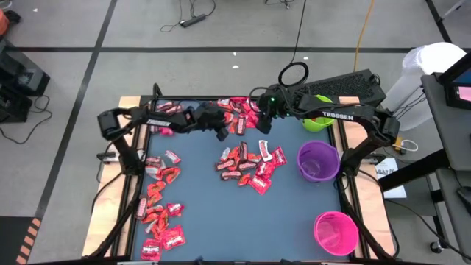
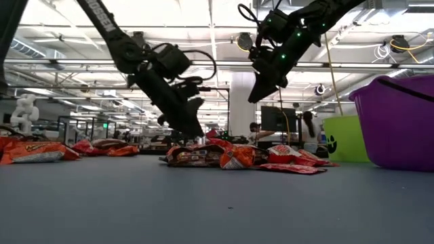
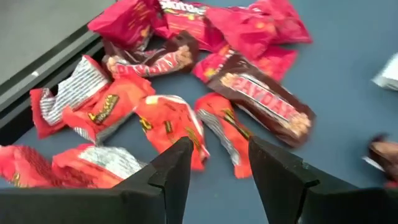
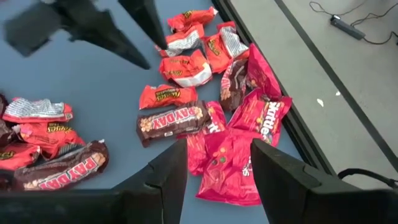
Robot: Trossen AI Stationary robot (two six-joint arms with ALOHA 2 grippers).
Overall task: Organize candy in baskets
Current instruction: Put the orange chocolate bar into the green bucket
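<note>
Candy lies on the blue mat in several heaps: at the far edge, in the middle and along the left side. The far heap holds red, orange and brown wrappers. My left gripper hovers open low over the near side of this heap, nothing between its fingers. My right gripper hangs open higher over the same heap, above a red pack. The purple basket and pink basket stand at the right. The lime green basket is half hidden under my right arm.
The mat's raised black frame runs just beyond the far heap. Bare mat lies between the middle heap and the near edge. In the low view the purple basket stands close at the right, the green one behind it.
</note>
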